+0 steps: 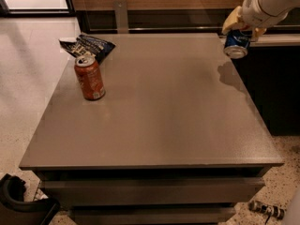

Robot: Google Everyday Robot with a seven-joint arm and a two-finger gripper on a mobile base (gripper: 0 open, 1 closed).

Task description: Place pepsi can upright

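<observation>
The pepsi can point(236, 43) is dark blue with a silver end facing me. It hangs tilted in the air above the table's far right corner, casting a shadow on the grey table point(159, 102). My gripper point(243, 26) is shut on the pepsi can from above, at the top right of the camera view. Its yellowish fingers point(231, 21) wrap the can's upper part.
An orange-red can point(89, 77) stands upright on the table's left side. A dark snack bag point(87, 45) lies at the far left corner. A dark counter edge runs to the right of the table. A black object point(18, 203) sits on the floor at bottom left.
</observation>
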